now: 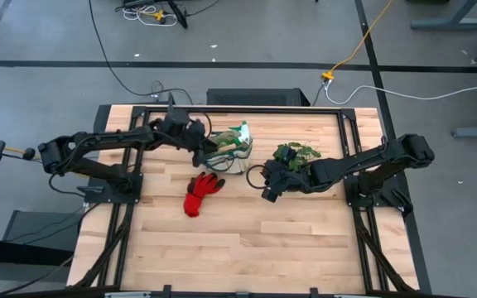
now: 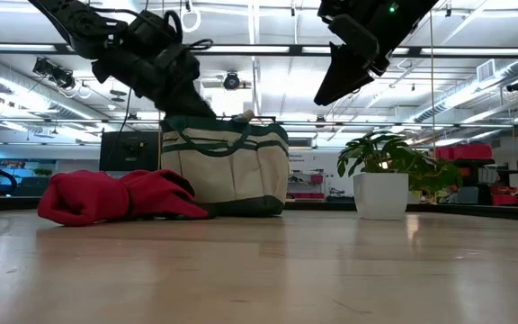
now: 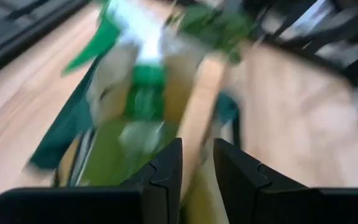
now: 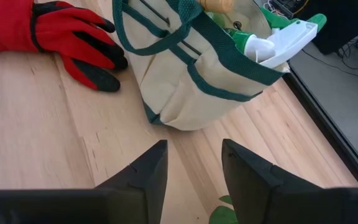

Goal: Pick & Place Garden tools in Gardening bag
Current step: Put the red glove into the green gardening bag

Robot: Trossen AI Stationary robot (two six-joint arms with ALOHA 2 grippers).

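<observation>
Red gloves (image 1: 201, 191): nearest item in my overhead view, lying flat on the table (image 1: 247, 240) at about 7 o'clock from the gardening bag (image 1: 232, 152), just beside it; not yet bagged, I judge.
Right gripper (image 1: 269, 192): hovers above bare wood at about 4 o'clock from the bag, fingers spread with nothing between them; pointed at the bag and gloves, so I take it as waiting its turn.
Potted plant (image 1: 296, 152): at 3 o'clock from the bag, partly covered by my right arm; not part of the job.
Gardening bag: upright at table centre-rear, mouth open; spray bottle (image 4: 283, 38) pokes out of the top with its white nozzle over the rim.
Left gripper (image 1: 201, 154): at the bag's mouth on its 9 o'clock side, jaws part open and empty above a wooden handle (image 3: 199, 118) that stands into the bag; I judge it is moving away.
Hidden: the handle's metal end, the shears and the second rake cannot be made out; the left wrist view is smeared.
</observation>
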